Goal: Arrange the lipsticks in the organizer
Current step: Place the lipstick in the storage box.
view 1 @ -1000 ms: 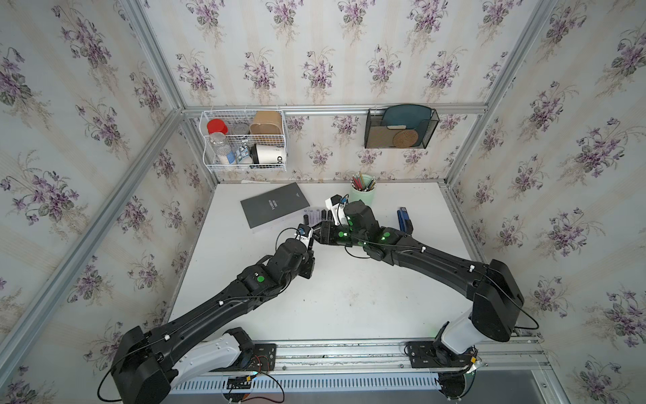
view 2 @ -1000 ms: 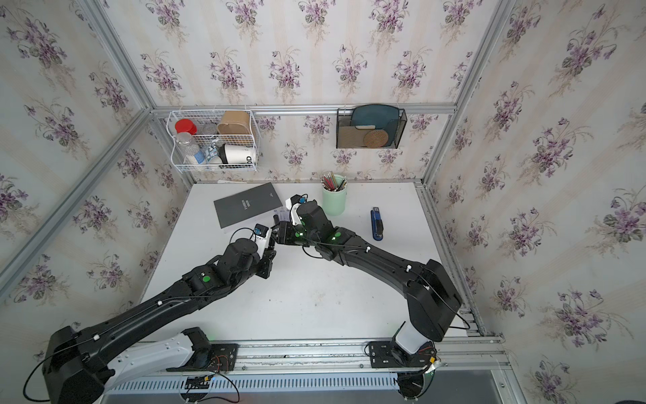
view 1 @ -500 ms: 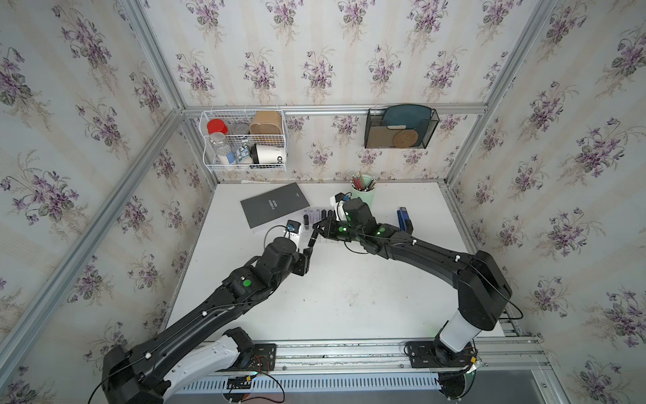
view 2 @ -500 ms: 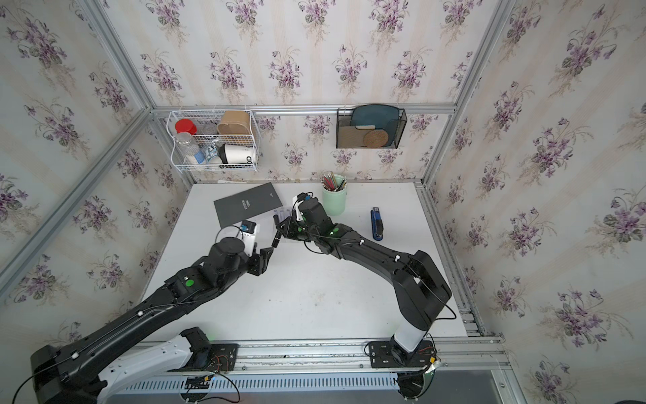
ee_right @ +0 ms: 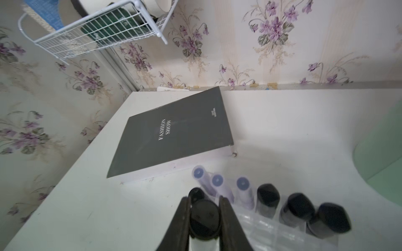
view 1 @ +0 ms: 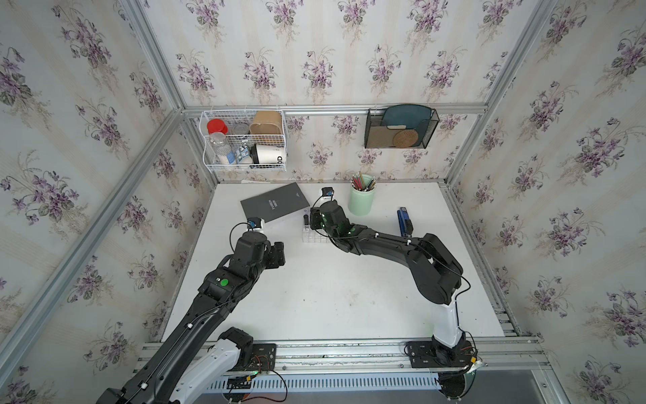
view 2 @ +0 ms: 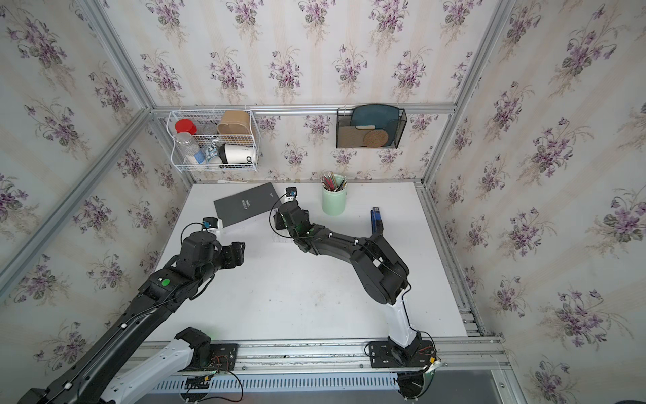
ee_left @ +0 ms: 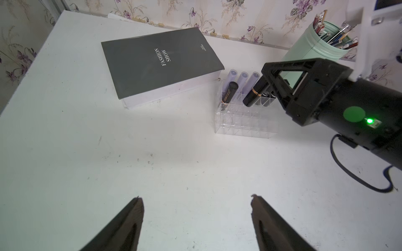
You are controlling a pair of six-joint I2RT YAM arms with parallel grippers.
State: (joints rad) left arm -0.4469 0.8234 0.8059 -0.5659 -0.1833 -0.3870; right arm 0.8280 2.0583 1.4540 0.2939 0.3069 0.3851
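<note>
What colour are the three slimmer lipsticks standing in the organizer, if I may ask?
Pale lilac; the slimmer lipsticks show best in the left wrist view.

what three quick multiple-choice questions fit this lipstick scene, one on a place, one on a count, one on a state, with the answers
1. Where does the dark grey "FASHION SHOW" book lie?
A. in a wire basket
B. flat on the white table, beside the clear acrylic grid organizer
C. under a cup

2. How many slim pale lilac lipstick tubes stand in the organizer?
A. one
B. five
C. three

3. What state is the right gripper in?
A. shut on a glossy black lipstick
B. wide open and empty
C. shut on a pencil

Answers:
1 B: the left wrist view shows it lying flat next to the organizer.
2 C: three lilac caps stand in a row in both wrist views.
3 A: the right wrist view shows both fingers pressed against the black cap.
</note>
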